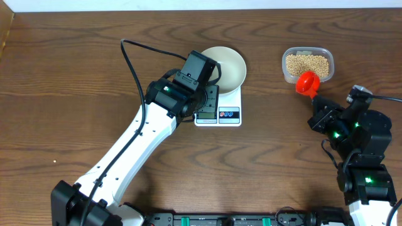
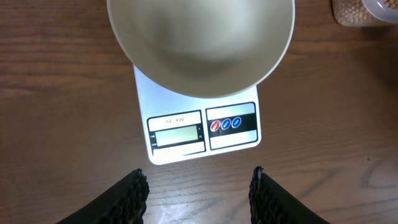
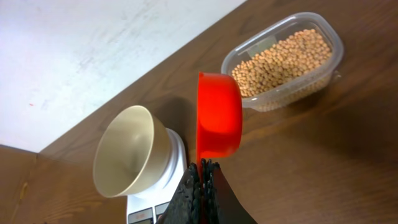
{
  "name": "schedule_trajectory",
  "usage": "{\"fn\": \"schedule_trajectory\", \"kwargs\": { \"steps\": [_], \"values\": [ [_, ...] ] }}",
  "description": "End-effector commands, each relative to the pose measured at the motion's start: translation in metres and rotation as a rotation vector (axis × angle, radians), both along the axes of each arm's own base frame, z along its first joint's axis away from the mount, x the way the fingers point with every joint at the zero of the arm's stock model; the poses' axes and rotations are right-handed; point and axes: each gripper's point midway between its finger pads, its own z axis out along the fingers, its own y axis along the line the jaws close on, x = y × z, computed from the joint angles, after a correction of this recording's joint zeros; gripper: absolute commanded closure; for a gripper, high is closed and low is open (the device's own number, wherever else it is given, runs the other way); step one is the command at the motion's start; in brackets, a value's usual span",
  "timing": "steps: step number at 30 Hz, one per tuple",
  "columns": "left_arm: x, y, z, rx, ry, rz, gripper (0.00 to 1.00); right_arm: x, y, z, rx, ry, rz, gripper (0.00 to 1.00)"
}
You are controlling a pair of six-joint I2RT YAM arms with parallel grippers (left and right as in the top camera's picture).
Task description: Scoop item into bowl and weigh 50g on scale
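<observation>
Scooping step: bowl (image 1: 225, 68) sits empty on scale (image 1: 228, 113); beans (image 3: 283, 59) lie in tub (image 1: 284, 63). Your right gripper (image 3: 203, 180) clamps the scoop (image 3: 219, 115) handle beside tub; scoop looks empty, though its mouth is turned away. Your left gripper (image 2: 198, 180) gapes, holding nothing. Next, dip into beans.

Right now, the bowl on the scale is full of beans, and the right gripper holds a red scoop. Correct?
No. The left wrist view shows the bowl on the scale empty; the right gripper does hold the red scoop.
</observation>
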Motion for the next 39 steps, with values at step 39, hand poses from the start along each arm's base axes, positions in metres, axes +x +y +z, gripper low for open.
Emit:
{"fn": "schedule_trajectory", "kwargs": {
  "steps": [39],
  "values": [
    [-0.015, -0.023, -0.004, -0.012, 0.007, -0.036, 0.51, -0.001, 0.005, 0.006, 0.005, -0.029, 0.035, 0.99]
  ]
}}
